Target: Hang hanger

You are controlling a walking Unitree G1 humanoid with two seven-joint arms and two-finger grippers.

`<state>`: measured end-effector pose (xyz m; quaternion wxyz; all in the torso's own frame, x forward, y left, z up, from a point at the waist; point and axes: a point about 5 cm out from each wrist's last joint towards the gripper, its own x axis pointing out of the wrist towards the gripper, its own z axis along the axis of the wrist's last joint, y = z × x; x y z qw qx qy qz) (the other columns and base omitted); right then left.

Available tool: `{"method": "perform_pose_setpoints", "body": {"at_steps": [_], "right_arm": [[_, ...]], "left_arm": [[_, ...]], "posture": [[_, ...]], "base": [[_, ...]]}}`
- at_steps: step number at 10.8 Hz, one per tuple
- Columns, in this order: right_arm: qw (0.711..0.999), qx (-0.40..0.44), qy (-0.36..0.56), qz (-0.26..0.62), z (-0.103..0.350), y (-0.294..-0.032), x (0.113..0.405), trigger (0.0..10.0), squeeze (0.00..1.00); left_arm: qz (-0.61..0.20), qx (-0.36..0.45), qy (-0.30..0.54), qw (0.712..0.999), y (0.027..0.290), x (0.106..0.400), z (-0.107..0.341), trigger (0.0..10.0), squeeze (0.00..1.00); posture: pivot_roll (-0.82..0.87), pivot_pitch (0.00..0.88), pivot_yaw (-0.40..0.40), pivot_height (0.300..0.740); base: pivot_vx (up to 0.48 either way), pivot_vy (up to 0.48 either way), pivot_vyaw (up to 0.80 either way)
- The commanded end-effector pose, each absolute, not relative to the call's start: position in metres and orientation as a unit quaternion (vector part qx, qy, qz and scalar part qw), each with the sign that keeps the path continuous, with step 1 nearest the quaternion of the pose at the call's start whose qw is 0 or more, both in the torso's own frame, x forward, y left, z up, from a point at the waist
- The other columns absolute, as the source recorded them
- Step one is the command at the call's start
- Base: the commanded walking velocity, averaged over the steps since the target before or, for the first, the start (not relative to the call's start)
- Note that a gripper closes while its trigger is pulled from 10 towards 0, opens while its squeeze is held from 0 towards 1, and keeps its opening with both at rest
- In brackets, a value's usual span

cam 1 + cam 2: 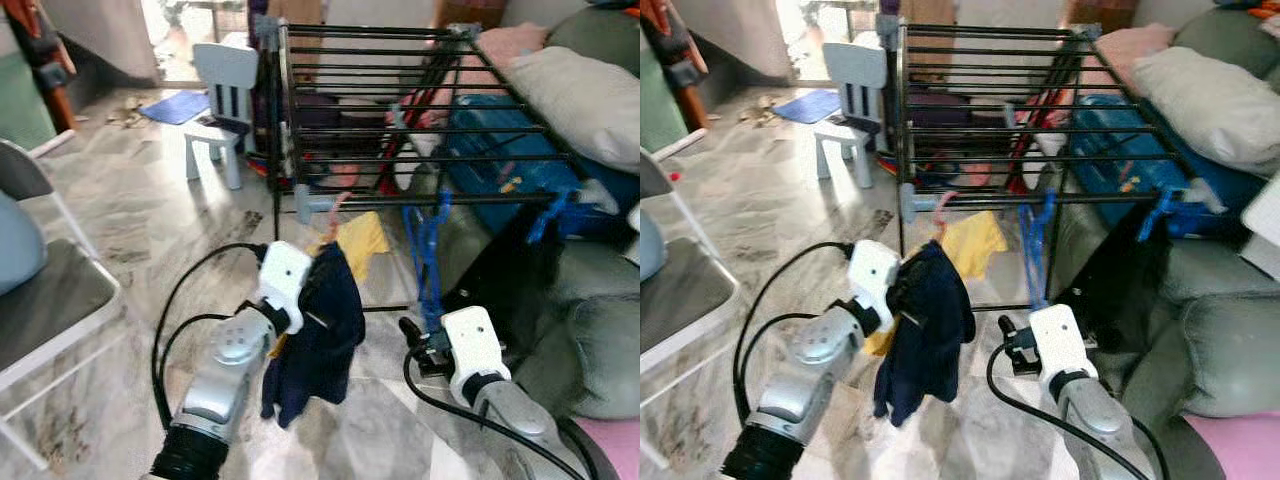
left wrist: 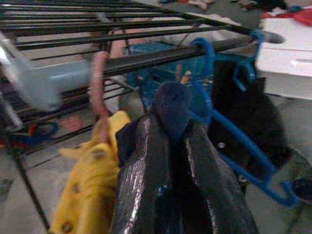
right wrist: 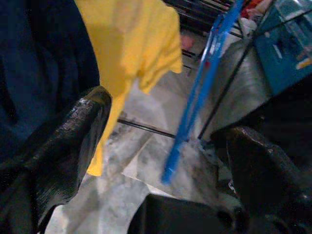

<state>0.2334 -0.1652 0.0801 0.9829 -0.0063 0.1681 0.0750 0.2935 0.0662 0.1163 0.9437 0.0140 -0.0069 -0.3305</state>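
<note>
Left pincer point(image 2: 171, 127) tight on navy cloth point(image 2: 171, 105); pink hanger hook point(image 2: 99, 80) beside rack bar point(image 2: 161, 54)

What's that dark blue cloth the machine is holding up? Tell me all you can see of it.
The dark blue cloth looks like a soft, limp garment, bunched and creased. It hangs down loosely from the left pincer, whose black fingers are shut on its top fold. It dangles above the marble floor, just before the front rail of the black drying rack, beside a yellow garment that hangs from a pink hanger.
</note>
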Motion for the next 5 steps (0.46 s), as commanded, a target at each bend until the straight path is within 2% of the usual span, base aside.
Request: {"method": "perform_pose_setpoints", "body": {"at_steps": [1,4,5], "right_arm": [[0.985,-0.01,0.164,0.061,0.0814,-0.1698,0.2336,10.0,0.0],[0.983,-0.006,0.167,0.075,0.0826,-0.1705,0.2366,10.0,0.0],[0.982,-0.01,0.167,0.089,0.0834,-0.1696,0.2408,10.0,0.0]], "left_arm": [[-0.34,0.015,-0.038,0.94,0.0618,0.295,0.1293,10.0,0.0],[-0.332,0.003,-0.032,0.943,0.0612,0.3004,0.1299,10.0,0.0],[-0.332,0.007,-0.029,0.943,0.0588,0.3011,0.1293,10.0,0.0]], "posture": [[-0.01,0.0,-0.043,0.74],[-0.02,0.0,-0.036,0.74],[-0.02,0.0,-0.033,0.74]], "base": [[0.0,0.0,0.0],[0.0,0.0,0.0],[0.27,0.0,0.0]]}}
